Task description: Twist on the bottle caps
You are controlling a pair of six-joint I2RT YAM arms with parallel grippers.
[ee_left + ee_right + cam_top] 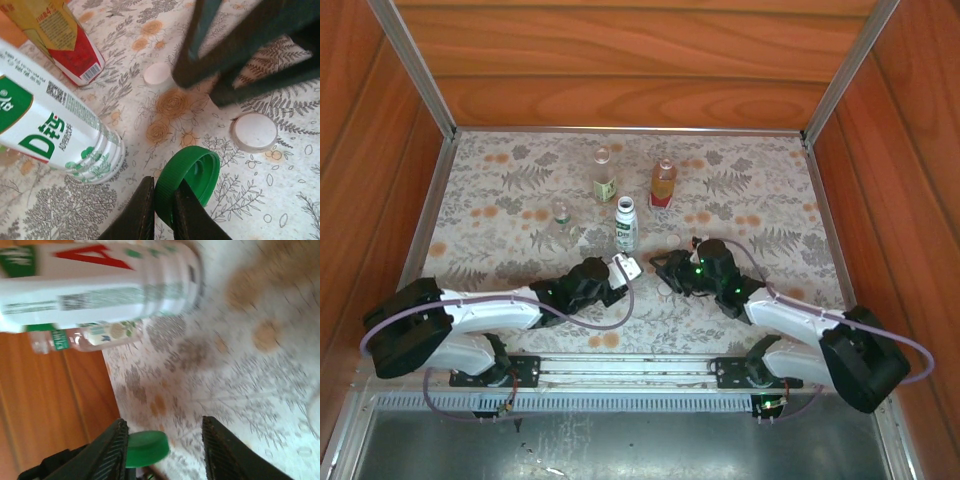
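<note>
My left gripper [165, 184] is shut on the rim of the dark green bottle cap [195, 172], holding it on edge above the patterned table. Left of it stands the white bottle [55, 127] with the green label, in the top view [626, 224] just beyond both grippers. The amber bottle [67, 42] with the red label stands farther back. Two white caps [157, 74] [255, 131] lie on the table. My right gripper [164, 422] is open with nothing between its fingers; the green cap [147, 447] shows beside its left finger. In the top view my left gripper [623, 267] and right gripper [670, 266] nearly meet.
A clear bottle with a green label [604, 178] stands behind the white one, and a tiny clear bottle [561, 218] to the left of the white one. Wooden walls [620, 60] enclose the table on three sides. The right gripper's dark fingers [240, 55] hang well above the table.
</note>
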